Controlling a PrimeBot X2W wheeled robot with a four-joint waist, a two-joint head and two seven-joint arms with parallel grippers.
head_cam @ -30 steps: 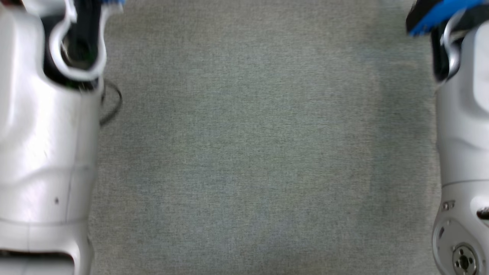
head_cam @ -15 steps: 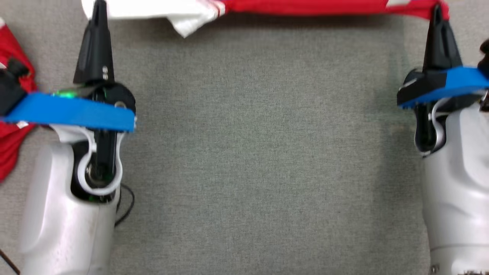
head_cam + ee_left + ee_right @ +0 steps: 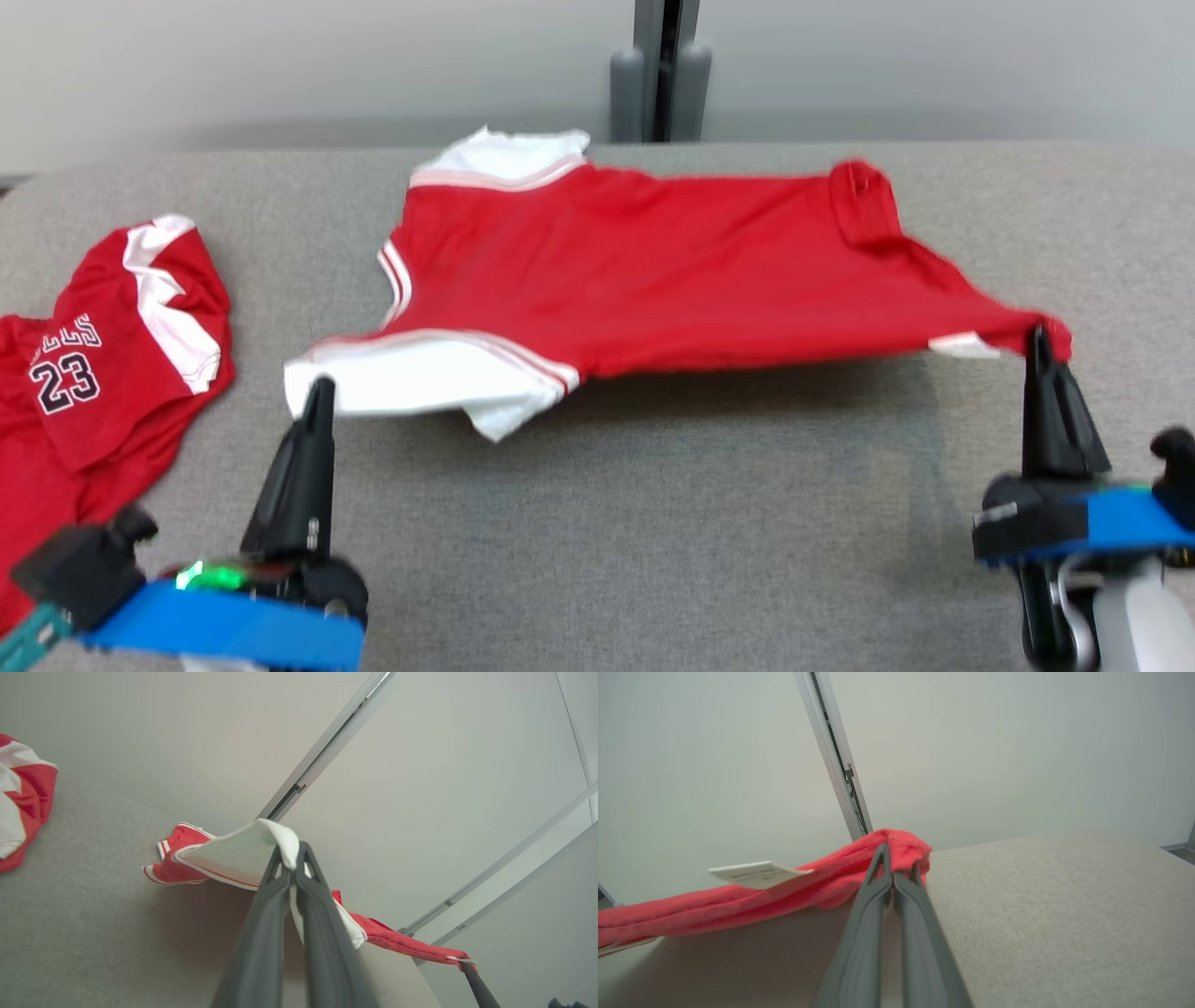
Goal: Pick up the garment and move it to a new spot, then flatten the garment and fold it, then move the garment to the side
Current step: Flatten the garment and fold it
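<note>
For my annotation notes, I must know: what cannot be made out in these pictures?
Second jersey, head view: cut off by the left edge; lettering partly folded away.
Held garment, head view: underside hidden, facing the table.
White tag, right wrist view: print too blurred to read.

Garments: 2, both red and white: stretched garment (image 3: 653, 271), number-23 garment (image 3: 93, 355). Hands: 2: left hand (image 3: 319, 385), right hand (image 3: 1036, 336). Blue wrist mounts: 2: left mount (image 3: 224, 630), right mount (image 3: 1120, 523). Worktop (image 3: 653, 532): 1, grey. White tag (image 3: 756, 873): 1, on stretched garment's edge. Grey post (image 3: 661, 84): 1.
</note>
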